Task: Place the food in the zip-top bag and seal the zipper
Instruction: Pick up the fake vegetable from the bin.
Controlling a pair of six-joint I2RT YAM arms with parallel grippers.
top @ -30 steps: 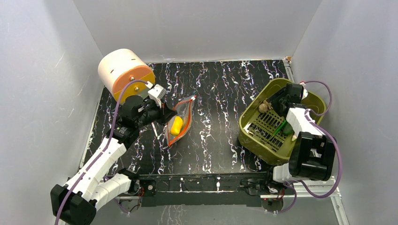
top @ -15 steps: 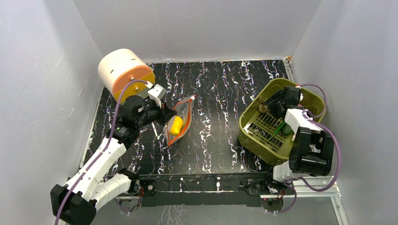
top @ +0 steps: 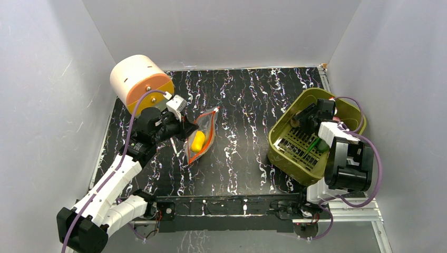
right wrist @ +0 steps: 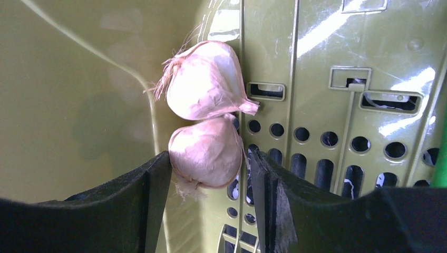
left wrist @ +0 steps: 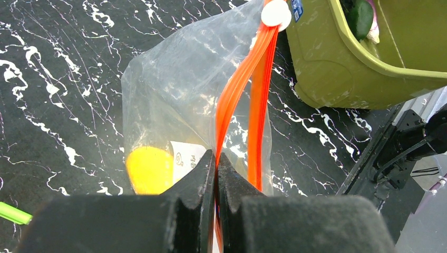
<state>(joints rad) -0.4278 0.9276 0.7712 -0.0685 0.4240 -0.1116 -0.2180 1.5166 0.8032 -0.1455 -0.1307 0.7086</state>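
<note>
The clear zip-top bag [top: 202, 136] lies on the black marbled table with the yellow lemon-like oval [top: 198, 141] inside it. My left gripper [top: 185, 128] is shut on one lip of the orange-red zipper [left wrist: 248, 74], and the mouth gapes beside my left gripper [left wrist: 216, 158]. The lemon [left wrist: 149, 169] shows through the plastic. My right gripper [right wrist: 210, 158] is open inside the olive basket [top: 316, 92], its jaws either side of the lower of two pinkish-beige garlic-like lumps [right wrist: 205, 142]. A green piece [top: 316, 143] lies on the basket floor. The eggplant is hidden.
A large beige and orange cylinder [top: 139, 81] stands at the back left, just behind my left arm. The basket [left wrist: 337, 68] sits close to the right wall. A thin green stick [left wrist: 10, 213] lies on the table left of the bag. Grey walls enclose three sides.
My right arm has drawn in and swung slightly left inside the basket, lowering toward the lumps. The left gripper and bag have not moved.
</note>
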